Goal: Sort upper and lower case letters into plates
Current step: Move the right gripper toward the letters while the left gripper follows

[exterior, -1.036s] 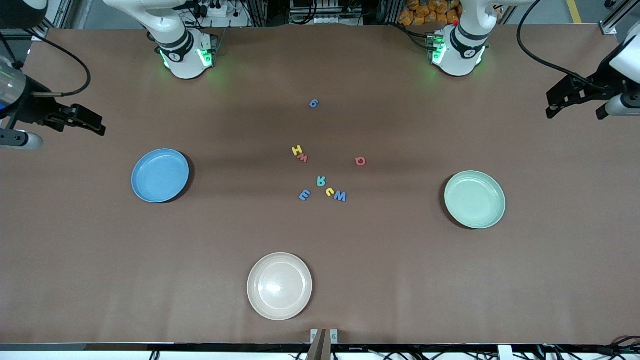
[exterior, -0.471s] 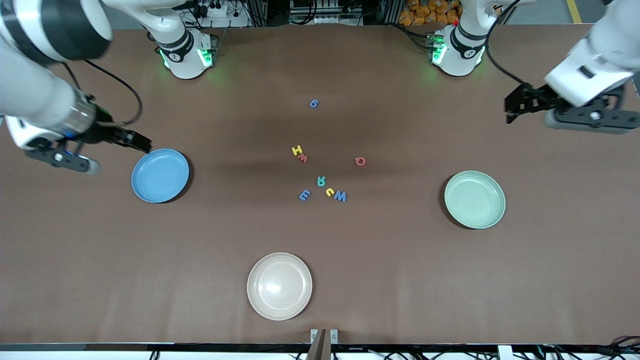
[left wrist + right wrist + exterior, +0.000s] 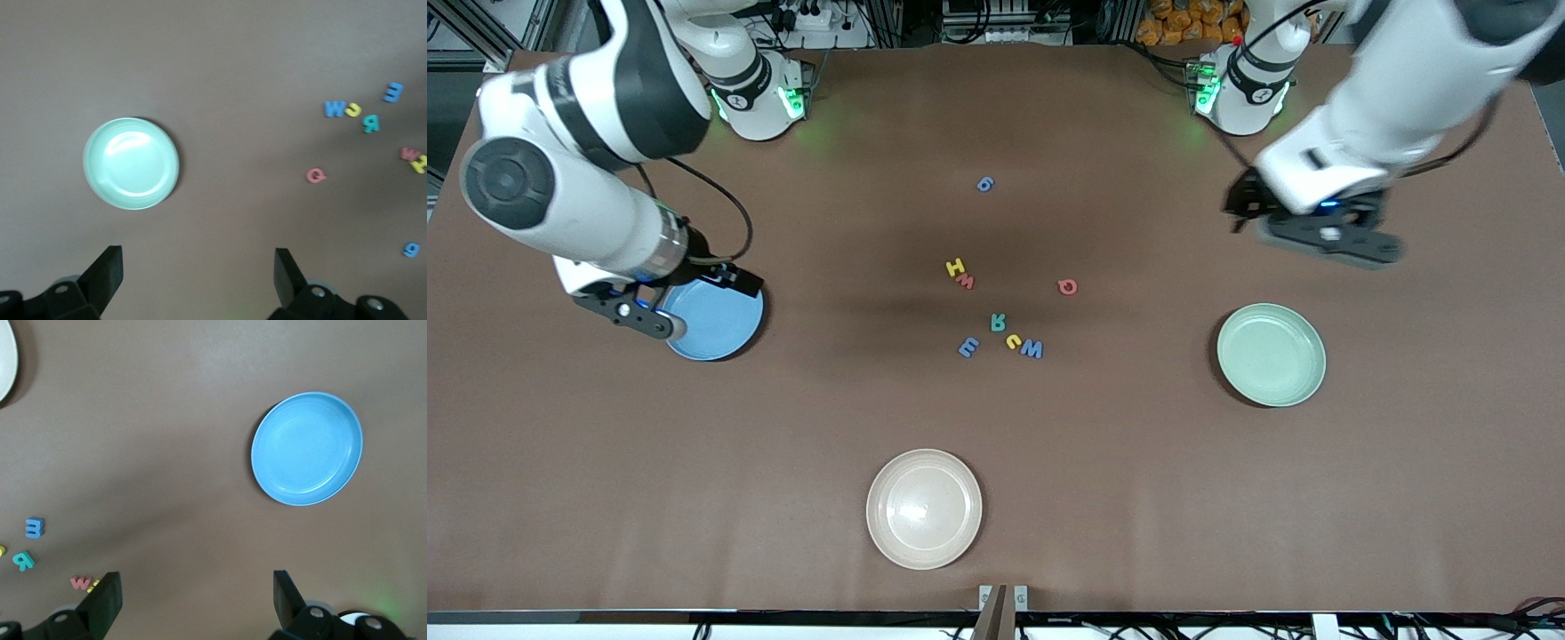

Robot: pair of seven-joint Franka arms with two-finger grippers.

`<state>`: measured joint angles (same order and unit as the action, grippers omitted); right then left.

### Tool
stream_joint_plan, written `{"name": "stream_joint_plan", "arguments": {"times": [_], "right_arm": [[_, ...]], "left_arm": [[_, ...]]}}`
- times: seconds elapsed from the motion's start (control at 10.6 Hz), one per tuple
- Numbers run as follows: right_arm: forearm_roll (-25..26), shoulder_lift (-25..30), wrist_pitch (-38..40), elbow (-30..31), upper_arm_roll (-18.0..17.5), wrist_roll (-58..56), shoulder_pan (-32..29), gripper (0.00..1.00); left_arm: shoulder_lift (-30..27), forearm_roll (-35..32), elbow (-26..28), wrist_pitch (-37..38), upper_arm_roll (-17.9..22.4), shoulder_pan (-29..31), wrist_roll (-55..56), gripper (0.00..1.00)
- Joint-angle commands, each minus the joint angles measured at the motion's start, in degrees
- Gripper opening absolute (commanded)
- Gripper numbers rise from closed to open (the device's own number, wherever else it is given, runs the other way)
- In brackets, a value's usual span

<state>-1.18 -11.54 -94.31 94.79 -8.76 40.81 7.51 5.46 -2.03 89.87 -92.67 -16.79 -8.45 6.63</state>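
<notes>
The eight tiny foam letters lie loose near the middle of the brown surface, none in a plate yet. A blue "g" [image 3: 984,184] sits alone, closest to the edge where the robot bases stand. A yellow "H" [image 3: 956,266] and a red "w" [image 3: 965,281] touch each other. A red "Q" [image 3: 1067,286] lies apart, toward the left arm's end. A teal "R" [image 3: 999,322], a yellow "c" [image 3: 1014,340], a blue "W" [image 3: 1032,348] and a blue "E" [image 3: 968,347] form a tight group.

The round mid-blue plate [image 3: 725,311] stands toward the right arm's end, the pale mint green plate [image 3: 1271,354] toward the left arm's end. A cream-beige plate [image 3: 924,508] near the front edge is not part of the sorting.

The right tool [image 3: 193,600] hangs over the blue plate's rim, jaws wide and empty. The left tool [image 3: 199,277] hangs over bare surface near the green plate, also wide and empty.

The risk, I think, is in the touching letters: fingers closing on "H" may drag "w" along, and "c" and "W" may be taken together. Also "c", "w" and "W" look alike in both cases, so a wrong plate is possible.
</notes>
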Motion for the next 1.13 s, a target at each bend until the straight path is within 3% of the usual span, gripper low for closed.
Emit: {"name": "stream_joint_plan", "arguments": {"times": [0.0, 0.19, 0.47, 0.66, 0.85, 1.04], "right_arm": [[-0.6, -2.6, -1.7, -0.4, -2.2, 6.1, 0.2, 1.0], [-0.5, -3.1, -2.3, 0.3, -2.2, 6.3, 0.7, 1.0], [-0.5, -2.7, -4.8, 4.9, -2.3, 9.4, 0.8, 1.0], [-0.5, -1.8, -4.9, 7.3, -2.7, 9.6, 1.2, 1.0], [-0.3, -1.2, -5.8, 9.3, -6.5, 9.6, 1.6, 1.0], [-0.2, -0.4, -12.2, 14.7, -10.6, 10.0, 1.8, 1.0]], "left_arm": [[2.5, -0.3, 0.2, -2.3, -5.3, 0.1, 4.1, 1.0], [3.4, -0.8, 4.9, -6.7, -7.4, -2.3, 5.9, 1.0], [3.3, -0.9, 18.1, -20.9, -7.5, -4.3, 6.0, 1.0], [5.3, -1.0, 22.1, -27.2, -7.5, -5.9, 5.9, 1.0], [7.3, -1.2, 23.9, -31.1, -7.3, -7.7, 6.9, 1.0], [9.5, -4.9, 24.5, -33.1, -7.4, -7.7, 7.0, 1.0]]}}
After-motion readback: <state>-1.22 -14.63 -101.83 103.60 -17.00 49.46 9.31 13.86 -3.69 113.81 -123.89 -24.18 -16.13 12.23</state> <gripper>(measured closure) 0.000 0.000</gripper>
